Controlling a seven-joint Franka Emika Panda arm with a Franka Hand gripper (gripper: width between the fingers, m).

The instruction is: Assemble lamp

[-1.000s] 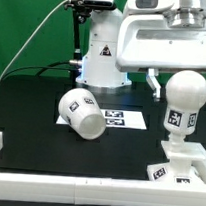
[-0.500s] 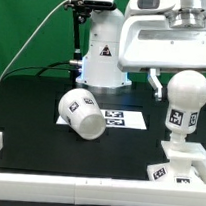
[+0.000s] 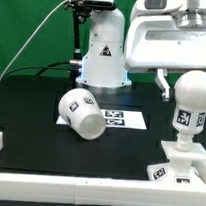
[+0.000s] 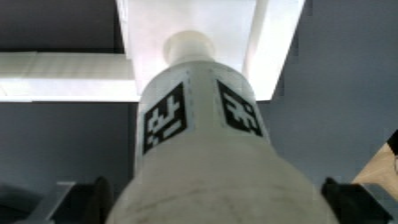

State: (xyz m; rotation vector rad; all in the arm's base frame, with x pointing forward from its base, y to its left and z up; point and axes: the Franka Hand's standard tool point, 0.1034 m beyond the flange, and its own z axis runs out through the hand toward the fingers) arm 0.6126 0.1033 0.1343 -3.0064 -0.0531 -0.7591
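- The two-finger gripper (image 4: 210, 200) is closed on the matte white plastic bulb with the round head (image 3: 195, 98). In the wrist view one dark finger (image 4: 86, 198) lies against each side of the bulb's widest part, so the jaws stand only as far apart as that head is wide.
- In the exterior view the bulb stands upright at about 3 o'clock, with its round head uppermost. A black-and-white square tag (image 3: 187, 119) sits on the narrower body below the head.
- The foot of the bulb meets the top of the squarish matte white lamp base (image 3: 183, 157), which rests on the black table top (image 3: 38, 136) at about 4 o'clock. Whether the bulb is fully seated in the base cannot be told.
- The base carries tags on the side facing the camera.
- The wrist view looks down along the bulb. Two tags show on its body, and its thin end reaches a white surface beyond it.
- The cup-like tapered white lamp shade (image 3: 82, 111) lies on its side near the middle of the exterior view, slightly toward 8 o'clock. It is well apart from the base and the bulb, and tags show on its wall.
- The marker board (image 3: 127, 119) lies flat on the table at the shade's 3 o'clock, just beside it. Whether the two touch cannot be told.
- The glossy white robot body (image 3: 103, 51) rises at 12 o'clock in front of a green backdrop (image 3: 27, 25).
- A low white rail (image 3: 74, 185) runs along the table edge at 6 o'clock.
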